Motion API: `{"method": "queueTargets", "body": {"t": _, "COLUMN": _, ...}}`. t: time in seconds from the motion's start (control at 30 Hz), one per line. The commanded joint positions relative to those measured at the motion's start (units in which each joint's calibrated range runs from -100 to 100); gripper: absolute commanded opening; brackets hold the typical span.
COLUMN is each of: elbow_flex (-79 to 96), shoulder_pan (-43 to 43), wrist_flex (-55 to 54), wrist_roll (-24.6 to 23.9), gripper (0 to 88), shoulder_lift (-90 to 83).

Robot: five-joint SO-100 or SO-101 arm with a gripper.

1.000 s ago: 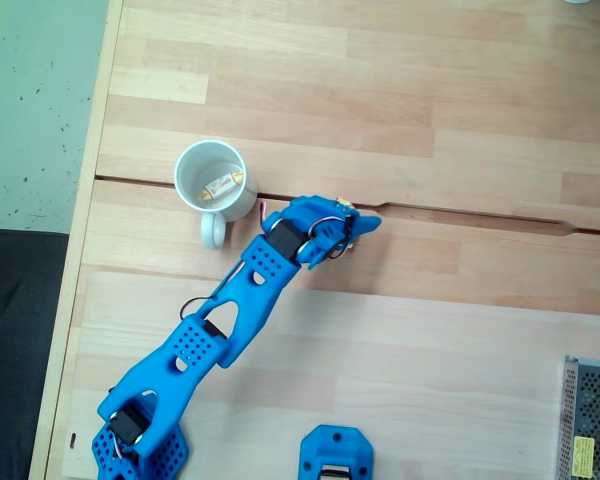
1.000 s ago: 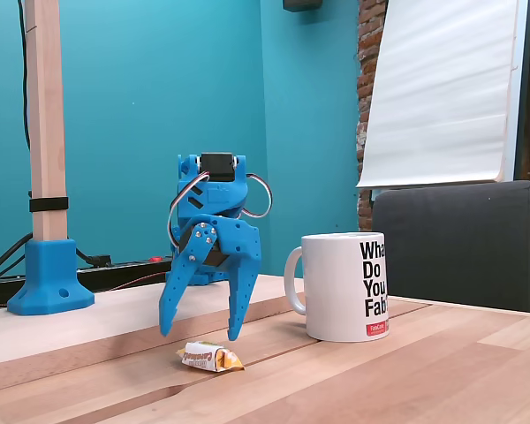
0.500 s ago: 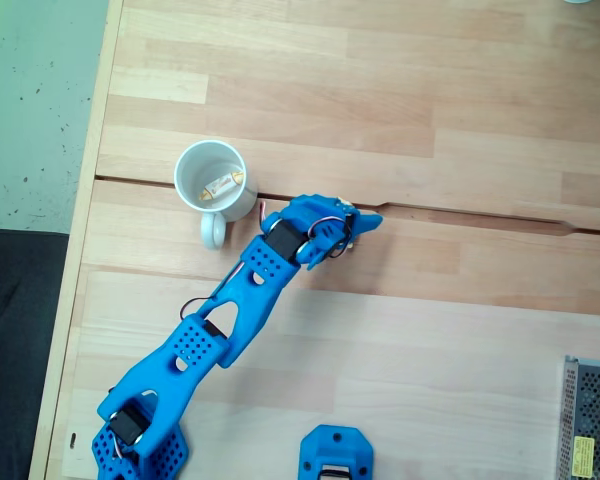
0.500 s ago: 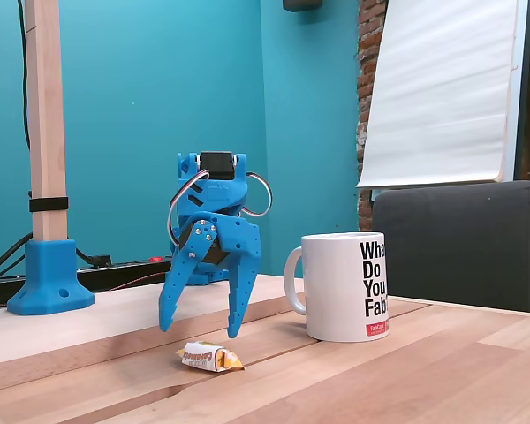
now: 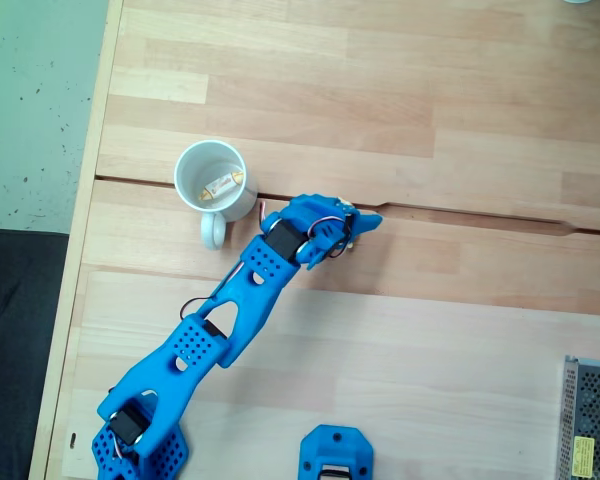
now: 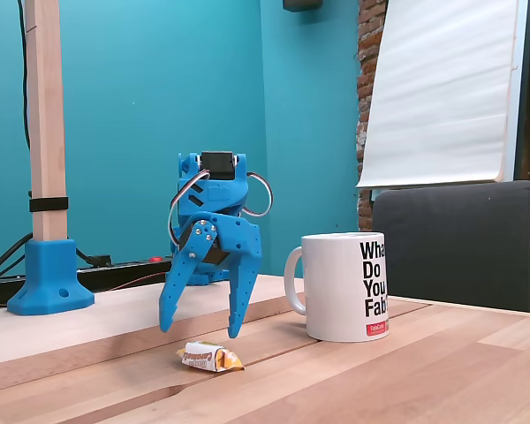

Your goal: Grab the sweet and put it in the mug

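Note:
The white mug (image 5: 198, 166) stands near the table's left edge in a fixed view, with one sweet (image 5: 226, 184) lying inside it. From the side it shows black lettering and its handle turned toward the gripper: mug (image 6: 336, 287). A second sweet (image 6: 210, 357), white with golden-orange ends, lies on the wood. My blue gripper (image 6: 200, 331) hangs open just above and slightly behind this sweet, fingers pointing down and not touching it. Seen from above, the gripper (image 5: 342, 228) sits right of the mug and covers most of that sweet.
A groove (image 5: 460, 214) runs across the wooden table. A metal mesh box (image 5: 590, 420) sits at the bottom right and a blue part (image 5: 335, 455) at the front edge. A wooden post in a blue foot (image 6: 49, 265) and a dark chair (image 6: 459, 243) stand behind.

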Motion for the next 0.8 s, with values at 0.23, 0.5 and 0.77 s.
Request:
{"method": "queueTargets", "body": {"t": 0.23, "elbow_flex": -0.15, "shoulder_pan": -0.07, "wrist_flex": 0.07, "wrist_roll": -1.76, "gripper": 29.7, "shoulder_lift": -1.50}}
{"method": "queueTargets", "body": {"t": 0.5, "elbow_flex": -0.15, "shoulder_pan": -0.29, "wrist_flex": -0.01, "wrist_roll": -1.81, "gripper": 29.7, "shoulder_lift": -1.50}}
{"method": "queueTargets", "body": {"t": 0.77, "elbow_flex": -0.24, "shoulder_pan": -0.65, "wrist_flex": -0.01, "wrist_roll": -2.05, "gripper": 29.7, "shoulder_lift": -1.50}}
